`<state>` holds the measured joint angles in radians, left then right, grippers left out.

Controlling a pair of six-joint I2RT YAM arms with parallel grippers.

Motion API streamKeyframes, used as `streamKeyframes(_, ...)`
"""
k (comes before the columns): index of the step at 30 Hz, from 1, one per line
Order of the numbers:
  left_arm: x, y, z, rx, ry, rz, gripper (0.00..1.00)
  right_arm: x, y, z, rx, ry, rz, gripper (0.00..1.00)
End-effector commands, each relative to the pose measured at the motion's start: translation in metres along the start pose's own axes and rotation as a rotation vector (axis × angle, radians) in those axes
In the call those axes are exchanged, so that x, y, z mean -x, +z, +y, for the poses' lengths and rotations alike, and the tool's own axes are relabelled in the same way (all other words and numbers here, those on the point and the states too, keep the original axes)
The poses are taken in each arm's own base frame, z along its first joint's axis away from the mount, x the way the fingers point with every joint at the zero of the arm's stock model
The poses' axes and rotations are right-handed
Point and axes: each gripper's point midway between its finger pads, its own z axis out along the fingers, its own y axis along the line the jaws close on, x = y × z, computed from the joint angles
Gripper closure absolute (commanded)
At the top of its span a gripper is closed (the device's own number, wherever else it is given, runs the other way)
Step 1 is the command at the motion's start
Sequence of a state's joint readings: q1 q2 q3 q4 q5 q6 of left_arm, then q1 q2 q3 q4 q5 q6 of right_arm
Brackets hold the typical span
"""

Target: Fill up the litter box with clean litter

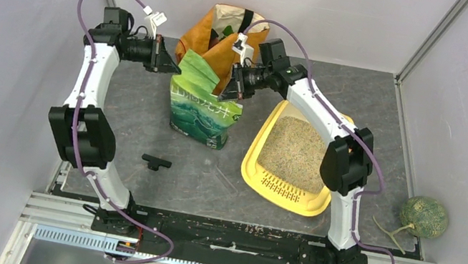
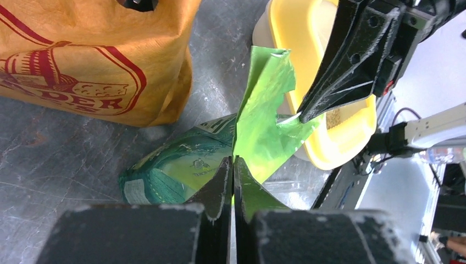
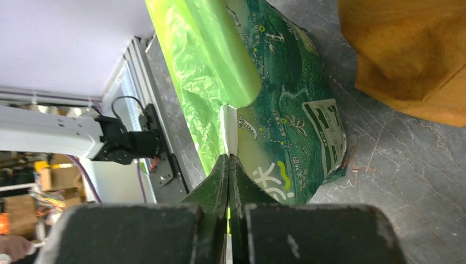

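Grey counter (image 1: 209,171) carries the green litter bag (image 1: 201,115) upright, left gripper (image 1: 169,62) and right gripper (image 1: 233,88) each pinching its top edge, apparently to steady it for tipping into the part-filled litter box (image 1: 252,170) alongside.

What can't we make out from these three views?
Green bag fill level: all views, opaque plastic.
Litter box far end: top view, partly under right arm.
Black part on table: top view, too small to identify.
Orange bag inside: wrist views, cut by frame edge.
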<state>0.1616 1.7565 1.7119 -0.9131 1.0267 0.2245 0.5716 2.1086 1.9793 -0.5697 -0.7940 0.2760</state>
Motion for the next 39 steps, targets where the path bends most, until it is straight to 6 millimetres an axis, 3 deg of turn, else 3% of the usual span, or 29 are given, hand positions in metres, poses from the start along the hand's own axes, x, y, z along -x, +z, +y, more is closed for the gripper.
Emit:
streamKeyframes(1, 0.011, -0.013, -0.036, -0.103, 0.164, -0.036, 0.98, 0.018, -0.017, 0.032, -0.027, -0.232, -0.047, 0.98)
streamKeyframes(3, 0.008, -0.014, -0.039, -0.115, 0.21, -0.037, 0.98, 0.022, -0.02, 0.034, -0.026, -0.244, -0.057, 0.65)
streamKeyframes(4, 0.006, -0.015, -0.041, -0.12, 0.244, -0.039, 0.98, 0.026, -0.023, 0.033, -0.033, -0.252, -0.07, 0.55)
streamKeyframes(6, 0.002, -0.016, -0.042, -0.12, 0.283, -0.039, 0.98, 0.037, -0.03, 0.032, -0.052, -0.277, -0.109, 0.43)
streamKeyframes(11, 0.004, -0.016, -0.046, -0.154, 0.292, -0.054, 0.98, 0.059, -0.035, 0.027, -0.09, -0.367, -0.194, 0.22)
streamKeyframes(16, 0.005, -0.016, -0.048, -0.166, 0.313, -0.061, 0.98, 0.069, -0.023, 0.026, -0.046, -0.382, -0.212, 0.17)
streamKeyframes(22, 0.005, -0.017, -0.048, -0.168, 0.327, -0.065, 0.98, 0.069, -0.006, 0.042, 0.052, -0.406, -0.23, 0.22)
streamKeyframes(29, 0.006, -0.017, -0.05, -0.179, 0.344, -0.073, 0.98, 0.068, 0.01, 0.034, 0.04, -0.402, -0.216, 0.27)
streamKeyframes(32, 0.005, -0.018, -0.049, -0.179, 0.348, -0.074, 0.98, 0.067, 0.011, 0.031, 0.028, -0.408, -0.209, 0.42)
streamKeyframes(36, 0.004, -0.018, -0.048, -0.176, 0.346, -0.073, 0.98, 0.071, 0.007, 0.032, 0.01, -0.433, -0.219, 0.75)
streamKeyframes(38, 0.004, -0.019, -0.045, -0.158, 0.358, -0.069, 0.98, 0.077, 0.002, 0.038, 0.008, -0.453, -0.234, 0.98)
streamKeyframes(39, 0.006, -0.021, -0.045, -0.142, 0.383, -0.069, 0.9, 0.081, -0.001, 0.041, 0.002, -0.462, -0.246, 1.0)
